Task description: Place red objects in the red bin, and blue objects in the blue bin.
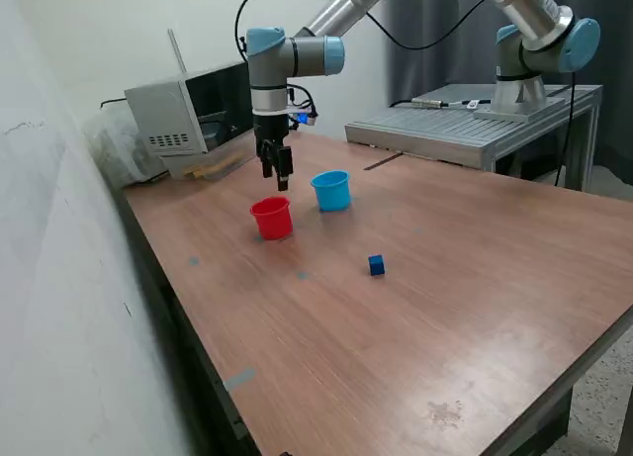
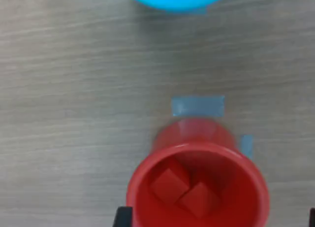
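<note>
Progress looks like roughly the halfway mark or past it. Wrist view shows both red cubes [image 2: 184, 190] already sitting in the red bin [image 2: 197, 163], touching each other at the bottom. So I'd call red done.

Blue is what's left. One blue cube [image 1: 376, 265] sits alone on the table [image 1: 475, 308], well apart from both bins and toward the exterior view's right of the red one. I can only find that one blue cube out in the open; whether another is already inside the blue bin [image 1: 331, 190] I can't tell (its inside isn't visible in either view).

Gripper [image 1: 282, 175] hangs just above the red bin with nothing visible between the fingers, and it's open.

Room-wise it looks easy: bare wood all around the blue cube, nothing crowding it, and the table edges are far off. The two bins stand near each other but not touching, so a drop into the blue one should need a bit of care not to clip the red bin.
</note>
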Controlling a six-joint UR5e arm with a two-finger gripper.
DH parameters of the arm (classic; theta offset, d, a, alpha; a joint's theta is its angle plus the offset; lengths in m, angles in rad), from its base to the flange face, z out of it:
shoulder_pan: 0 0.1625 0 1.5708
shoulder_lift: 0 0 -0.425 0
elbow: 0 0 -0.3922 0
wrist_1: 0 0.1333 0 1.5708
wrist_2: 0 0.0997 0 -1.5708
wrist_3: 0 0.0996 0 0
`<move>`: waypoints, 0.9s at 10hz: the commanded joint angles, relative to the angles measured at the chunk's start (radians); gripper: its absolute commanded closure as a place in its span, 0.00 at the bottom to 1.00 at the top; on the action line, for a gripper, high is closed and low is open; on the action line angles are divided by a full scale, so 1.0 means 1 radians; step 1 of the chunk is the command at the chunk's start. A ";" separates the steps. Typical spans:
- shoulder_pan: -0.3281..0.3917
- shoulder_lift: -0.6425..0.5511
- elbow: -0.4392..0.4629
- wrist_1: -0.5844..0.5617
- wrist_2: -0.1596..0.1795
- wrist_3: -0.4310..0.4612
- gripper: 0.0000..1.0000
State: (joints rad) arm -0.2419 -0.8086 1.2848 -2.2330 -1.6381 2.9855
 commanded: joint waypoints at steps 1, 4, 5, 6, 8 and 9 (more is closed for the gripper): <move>0.048 -0.100 0.074 0.004 0.001 -0.006 0.00; 0.169 -0.323 0.177 0.045 0.003 0.137 0.00; 0.220 -0.368 0.189 0.112 0.003 0.171 0.00; 0.270 -0.403 0.201 0.130 0.003 0.229 0.00; 0.350 -0.414 0.208 0.125 0.003 0.412 0.00; 0.364 -0.409 0.206 0.121 0.003 0.453 0.00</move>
State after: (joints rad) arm 0.0792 -1.2120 1.4886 -2.1117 -1.6352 3.3479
